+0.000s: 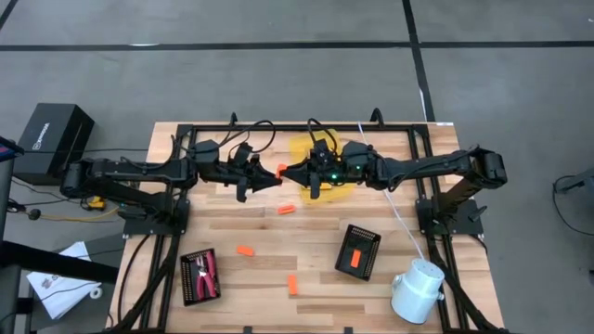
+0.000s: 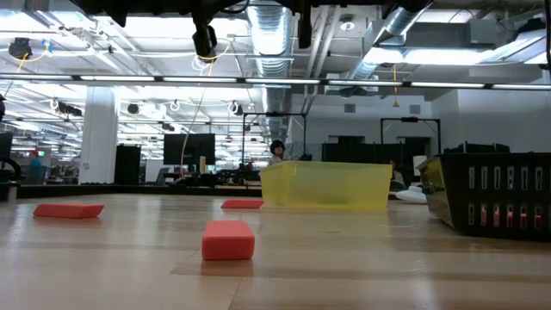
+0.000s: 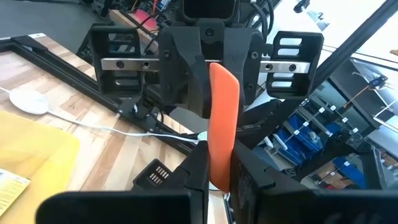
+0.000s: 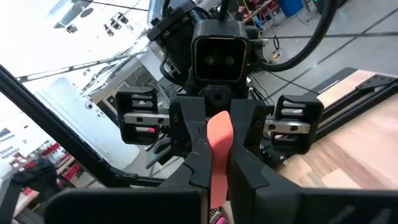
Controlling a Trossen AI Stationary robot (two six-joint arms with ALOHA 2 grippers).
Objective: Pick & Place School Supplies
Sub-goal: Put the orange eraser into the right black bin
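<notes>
Holding both arms raised mid-table, I see the two grippers meeting nose to nose over the far centre of the table (image 1: 316, 241). My left gripper (image 1: 275, 175) is clamped on one orange stick (image 1: 281, 170), and from its wrist camera that stick (image 3: 222, 127) stands upright between its own fingers (image 3: 198, 180). My right gripper (image 1: 290, 173) faces it, and its wrist view shows its fingers (image 4: 245, 165) pressed against the same stick (image 4: 217, 152), so both grippers pinch it at once, off the table surface.

Just beneath the right gripper sits the translucent yellow tray (image 1: 302, 151). Other orange sticks lie loose on the wood: one near the middle (image 1: 286, 210), one lower left (image 1: 245, 250), one lower centre (image 1: 291, 284). A black ribbed tray (image 1: 188, 289) at the near left holds the red-handled tool (image 1: 205, 271), and a second black tray (image 1: 368, 243) holds another orange stick (image 1: 355, 257). A white cylinder (image 1: 416, 289) stands at the near right corner
</notes>
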